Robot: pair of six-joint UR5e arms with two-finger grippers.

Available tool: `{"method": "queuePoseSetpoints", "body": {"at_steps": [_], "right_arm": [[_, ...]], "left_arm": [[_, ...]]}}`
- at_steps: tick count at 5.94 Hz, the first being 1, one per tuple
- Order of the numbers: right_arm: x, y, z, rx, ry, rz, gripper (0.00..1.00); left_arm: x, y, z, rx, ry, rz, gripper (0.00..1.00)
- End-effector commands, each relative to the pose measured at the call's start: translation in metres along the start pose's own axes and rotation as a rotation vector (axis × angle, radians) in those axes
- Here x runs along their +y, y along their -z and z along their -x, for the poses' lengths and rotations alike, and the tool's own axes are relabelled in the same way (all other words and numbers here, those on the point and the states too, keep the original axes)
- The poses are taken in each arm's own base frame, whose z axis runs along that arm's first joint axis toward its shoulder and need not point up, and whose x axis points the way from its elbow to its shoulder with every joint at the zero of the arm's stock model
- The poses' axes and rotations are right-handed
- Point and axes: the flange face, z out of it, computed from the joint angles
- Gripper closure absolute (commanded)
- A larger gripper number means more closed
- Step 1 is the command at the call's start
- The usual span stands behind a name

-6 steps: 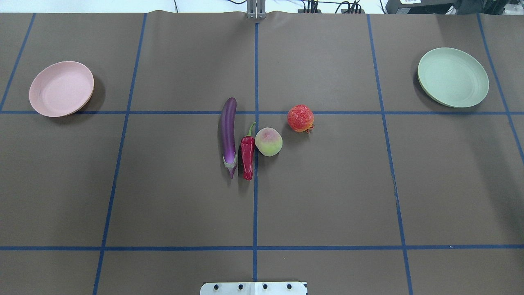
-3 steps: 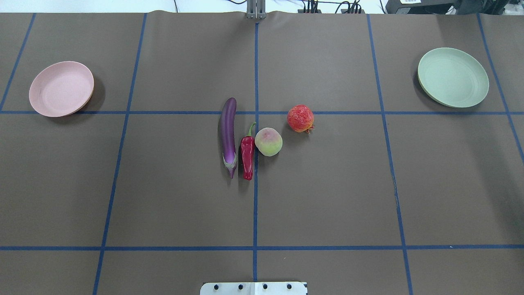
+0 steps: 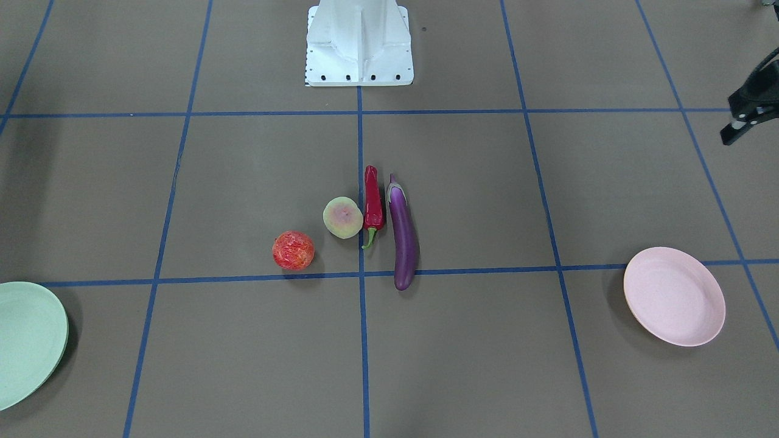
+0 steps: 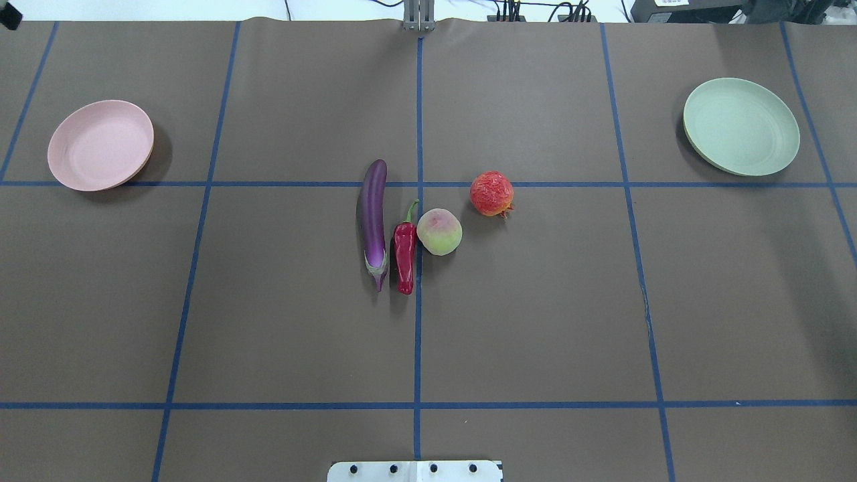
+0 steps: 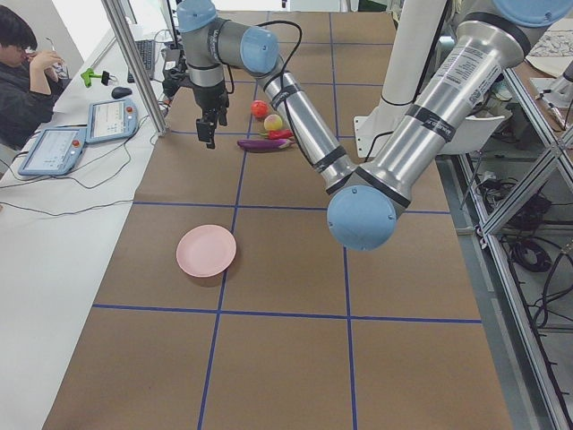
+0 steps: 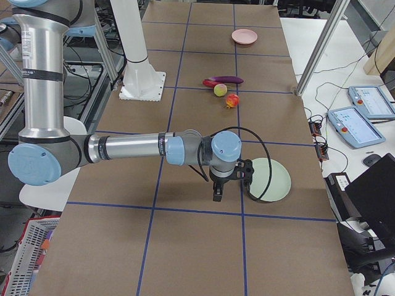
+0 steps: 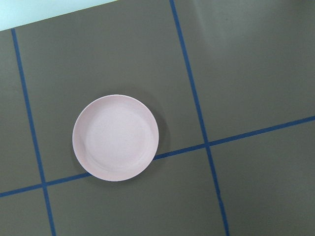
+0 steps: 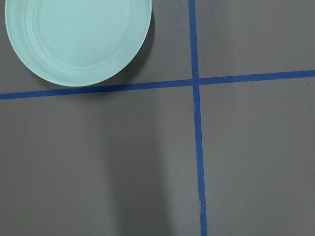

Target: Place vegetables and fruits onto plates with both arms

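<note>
While the left gripper [image 5: 208, 136] and right gripper [image 6: 217, 194] hang touching nothing, the left one's jaws are wide open, but I cannot tell the spread of the right one's.

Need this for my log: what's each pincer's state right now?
Left pincer: wide open.
Right pincer: cannot tell, side view only.

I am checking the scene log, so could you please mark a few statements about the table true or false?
1. Both the pink plate and the mint plate are empty. True.
2. The chili pepper lies between the eggplant and the yellow-green fruit. True.
3. The red-orange fruit sits on the mint plate. False: it lies on the table near the centre.
4. The pink plate is on the robot's right. False: it is on its left.
</note>
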Motion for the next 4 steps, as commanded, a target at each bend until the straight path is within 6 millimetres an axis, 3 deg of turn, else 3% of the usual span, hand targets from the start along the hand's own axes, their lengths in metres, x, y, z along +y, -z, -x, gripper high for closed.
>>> {"method": "queuePoseSetpoints", "body": {"at_steps": [1, 2, 3, 4], "right_arm": [[-0.001, 0.0, 0.001, -0.014, 0.006, -0.011, 0.0], [-0.003, 0.001, 0.004, -0.02, 0.011, -0.014, 0.0], [-0.001, -0.004, -0.003, -0.019, 0.001, -0.004, 0.0], [-0.001, -0.004, -0.003, -0.019, -0.001, -0.002, 0.0]], "left_arm": [[0.0, -0.015, -0.121, 0.034, 0.126, 0.021, 0.0], [0.012, -0.049, -0.175, 0.071, 0.133, 0.038, 0.0], [0.009, -0.083, -0.208, 0.079, 0.175, -0.007, 0.0], [0.0, -0.12, -0.228, 0.092, 0.219, -0.011, 0.0]]}}
